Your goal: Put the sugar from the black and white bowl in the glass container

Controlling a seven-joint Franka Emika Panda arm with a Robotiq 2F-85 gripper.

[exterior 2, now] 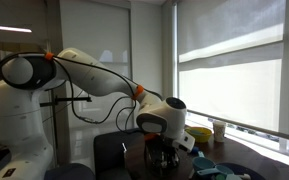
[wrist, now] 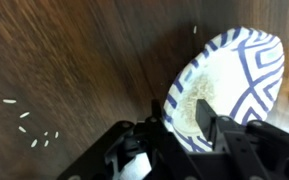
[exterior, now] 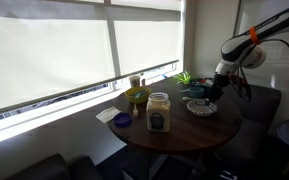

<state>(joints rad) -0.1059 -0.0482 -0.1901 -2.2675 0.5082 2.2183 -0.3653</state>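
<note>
1. Exterior view: the gripper [exterior: 212,94] is reaching the black and white bowl [exterior: 201,108], near the glass container [exterior: 159,112]
2. Exterior view: the arm [exterior 2: 94,80] is masking both (dim lighting)
3. Wrist view: the fingers [wrist: 149,138] are closing on the bowl's rim; lifting level is advisable, with grains [wrist: 34,135] lying spilled

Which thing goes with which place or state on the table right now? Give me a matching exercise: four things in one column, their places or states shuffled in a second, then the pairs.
Things
1. black and white bowl
2. glass container
3. small blue lid
4. loose pale grains

Places or states
A. upright near the middle of the table, lid off
B. scattered on bare dark wood
C. rim between the fingers
D. near the table edge, beside a white paper

Pairs: 1-C, 2-A, 3-D, 4-B
</note>
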